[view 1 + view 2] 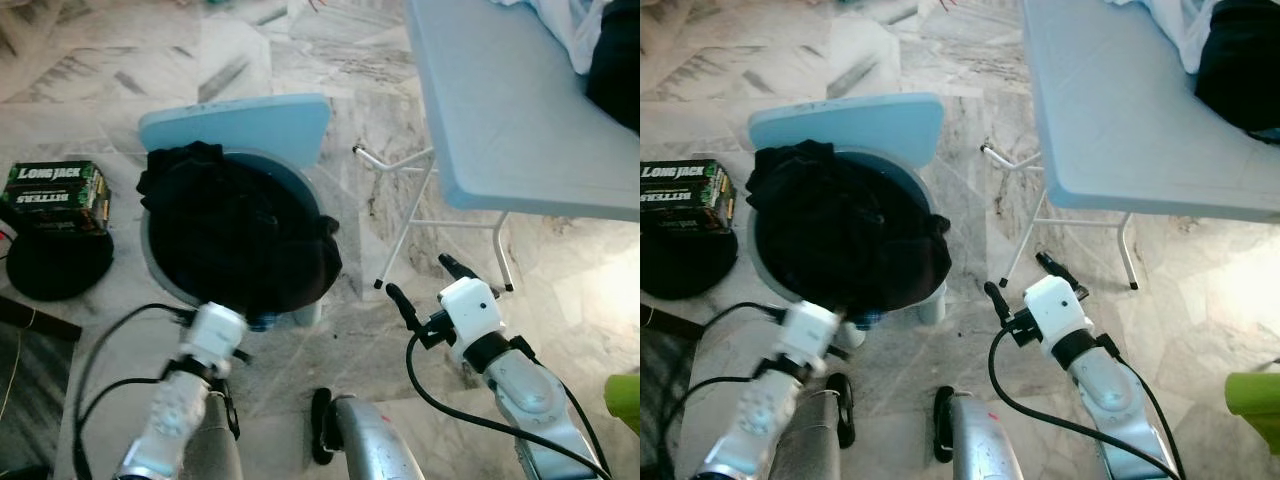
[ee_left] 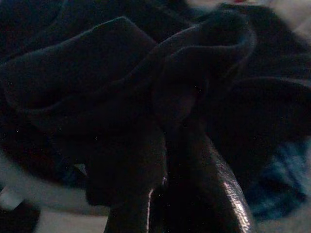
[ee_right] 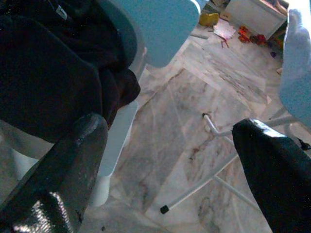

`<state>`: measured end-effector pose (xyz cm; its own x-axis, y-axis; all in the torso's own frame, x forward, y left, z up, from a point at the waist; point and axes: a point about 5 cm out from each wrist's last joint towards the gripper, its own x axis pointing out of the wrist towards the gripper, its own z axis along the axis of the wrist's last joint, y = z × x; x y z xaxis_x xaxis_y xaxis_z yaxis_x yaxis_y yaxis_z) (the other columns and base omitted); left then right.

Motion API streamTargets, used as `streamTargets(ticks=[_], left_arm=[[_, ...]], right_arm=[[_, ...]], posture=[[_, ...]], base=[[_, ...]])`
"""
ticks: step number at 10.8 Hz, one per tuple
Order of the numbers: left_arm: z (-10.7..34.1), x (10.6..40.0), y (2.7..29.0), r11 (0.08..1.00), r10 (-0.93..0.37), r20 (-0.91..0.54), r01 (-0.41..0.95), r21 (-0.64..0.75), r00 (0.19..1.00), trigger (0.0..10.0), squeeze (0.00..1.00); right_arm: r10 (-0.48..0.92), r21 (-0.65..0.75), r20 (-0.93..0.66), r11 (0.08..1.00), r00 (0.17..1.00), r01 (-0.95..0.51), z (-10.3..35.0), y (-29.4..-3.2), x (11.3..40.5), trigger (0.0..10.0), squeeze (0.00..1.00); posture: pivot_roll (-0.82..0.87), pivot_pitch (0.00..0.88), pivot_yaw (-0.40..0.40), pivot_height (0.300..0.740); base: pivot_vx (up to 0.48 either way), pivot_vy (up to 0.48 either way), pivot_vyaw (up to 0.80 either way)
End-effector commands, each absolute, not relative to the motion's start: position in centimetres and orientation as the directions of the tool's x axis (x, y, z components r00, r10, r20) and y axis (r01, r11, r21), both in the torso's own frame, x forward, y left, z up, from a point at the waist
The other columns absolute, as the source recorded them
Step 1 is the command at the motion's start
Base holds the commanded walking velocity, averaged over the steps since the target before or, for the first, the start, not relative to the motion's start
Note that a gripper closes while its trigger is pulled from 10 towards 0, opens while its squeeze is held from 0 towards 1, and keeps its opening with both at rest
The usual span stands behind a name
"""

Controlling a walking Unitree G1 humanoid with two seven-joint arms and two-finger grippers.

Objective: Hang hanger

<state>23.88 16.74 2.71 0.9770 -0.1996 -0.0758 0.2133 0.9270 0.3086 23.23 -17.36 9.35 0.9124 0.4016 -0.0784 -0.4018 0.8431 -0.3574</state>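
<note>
A heap of black garment (image 1: 230,230) fills a round grey tub on a light blue plastic chair (image 1: 240,120) on the marble floor. My left gripper (image 1: 250,318) reaches into the near edge of that heap. In the left wrist view its two dark fingers (image 2: 209,194) lie close together with a fold of the black garment (image 2: 180,92) pinched at their tips. My right gripper (image 1: 428,283) hovers to the right of the chair, near the white legs (image 1: 420,215) of the ironing table. It is open, its two fingers (image 3: 58,184) wide apart around bare floor.
A pale blue ironing table (image 1: 500,100) stands at the right, with white and dark clothes (image 1: 600,40) on its far end. A green-and-black box (image 1: 55,195) rests on a round black object (image 1: 55,265) at the left. Something green (image 1: 625,400) lies at the right edge.
</note>
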Motion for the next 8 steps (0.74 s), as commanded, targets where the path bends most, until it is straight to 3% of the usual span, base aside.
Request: streamTargets(ticks=[1,2,4,8], left_arm=[[1.8,23.6,17.3,0.953,-0.156,-0.150,0.189,0.238,0.976,10.0,0.00],[0.8,23.6,17.8,0.957,-0.152,-0.257,0.207,0.202,0.954,10.0,1.00],[1.4,23.4,17.7,0.920,-0.246,-0.259,0.309,0.242,0.934,10.0,1.00],[3.9,22.2,16.7,0.821,-0.380,-0.109,0.389,0.418,0.918,10.0,1.00]], right_arm=[[0.399,-0.362,-0.092,0.840,0.912,-0.404,9.0,-17.5,23.1,10.0,0.00],[0.397,-0.364,-0.087,0.841,0.914,-0.400,9.0,-17.5,23.4,10.0,0.00],[0.393,-0.362,-0.081,0.845,0.916,-0.394,9.0,-17.5,23.4,10.0,0.00],[0.404,-0.349,-0.076,0.846,0.911,-0.404,8.6,-16.7,23.6,10.0,0.00]], posture=[[-0.10,0.253,-0.148,0.740],[-0.09,0.252,-0.143,0.740],[-0.09,0.253,-0.138,0.740],[-0.05,0.259,-0.122,0.740]], base=[[0.000,0.000,0.00],[0.000,0.000,0.00],[0.000,0.000,0.00],[0.000,0.000,0.00]])
